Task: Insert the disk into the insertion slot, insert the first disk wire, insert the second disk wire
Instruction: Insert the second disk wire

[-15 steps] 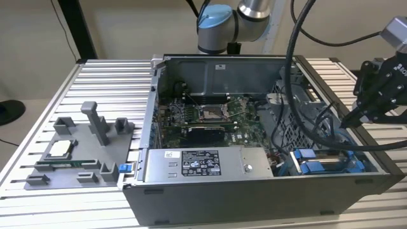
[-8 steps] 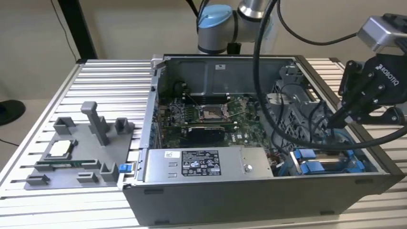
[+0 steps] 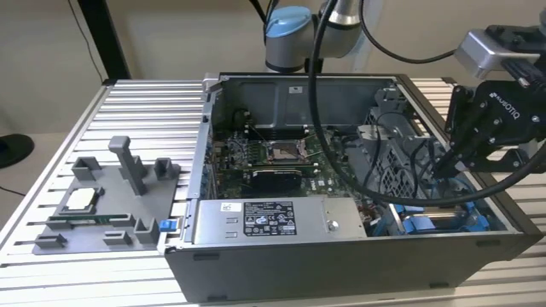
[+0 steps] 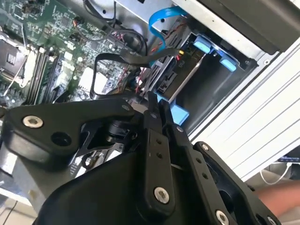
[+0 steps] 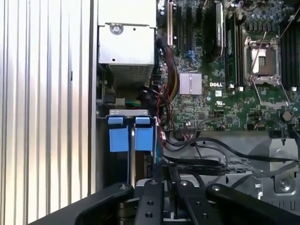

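Note:
The disk sits inside the insertion slot (image 4: 208,91) at the case's front corner on the exterior view's right. Its blue frame (image 3: 426,225) shows there, and its two blue tabs (image 5: 131,136) (image 4: 206,46) show in both wrist views. My gripper (image 3: 444,171) reaches down into the case just behind the disk. Its fingers (image 5: 157,187) are pressed close together (image 4: 157,110), tips at the disk's connector end. A black wire (image 5: 201,164) runs up to the fingertips; its plug is hidden between them. A blue wire (image 4: 161,18) loops above the disk.
A silver labelled power-supply box (image 3: 273,220) lies along the case's front wall. The motherboard (image 3: 273,160) fills the case floor, with loose black cables (image 3: 401,173) over a perforated cage. A grey fixture with parts (image 3: 102,204) stands on the slatted table on the exterior view's left.

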`<action>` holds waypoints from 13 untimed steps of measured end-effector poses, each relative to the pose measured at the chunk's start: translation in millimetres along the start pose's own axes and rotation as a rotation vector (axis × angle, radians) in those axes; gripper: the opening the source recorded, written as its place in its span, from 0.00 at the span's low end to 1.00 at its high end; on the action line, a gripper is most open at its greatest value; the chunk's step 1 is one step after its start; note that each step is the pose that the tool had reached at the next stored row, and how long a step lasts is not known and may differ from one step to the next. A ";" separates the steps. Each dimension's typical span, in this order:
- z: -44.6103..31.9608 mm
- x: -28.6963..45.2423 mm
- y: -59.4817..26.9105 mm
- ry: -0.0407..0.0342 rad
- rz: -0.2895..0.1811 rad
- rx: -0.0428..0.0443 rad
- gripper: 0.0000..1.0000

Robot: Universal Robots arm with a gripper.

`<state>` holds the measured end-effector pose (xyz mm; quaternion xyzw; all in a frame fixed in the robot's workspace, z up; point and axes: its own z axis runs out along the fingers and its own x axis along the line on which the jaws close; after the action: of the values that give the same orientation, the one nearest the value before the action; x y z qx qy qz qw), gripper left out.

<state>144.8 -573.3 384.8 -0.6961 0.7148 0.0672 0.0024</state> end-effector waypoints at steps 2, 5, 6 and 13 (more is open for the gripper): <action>0.5 0.3 4.4 0.0076 -0.002 0.0275 0.00; 1.6 0.6 10.4 0.0131 -0.005 0.0598 0.00; 2.2 0.8 12.2 0.0134 -0.006 0.0683 0.00; 8.9 1.9 15.6 0.0144 -0.021 0.0954 0.00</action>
<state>128.4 -574.0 377.3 -0.7031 0.7099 0.0280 0.0311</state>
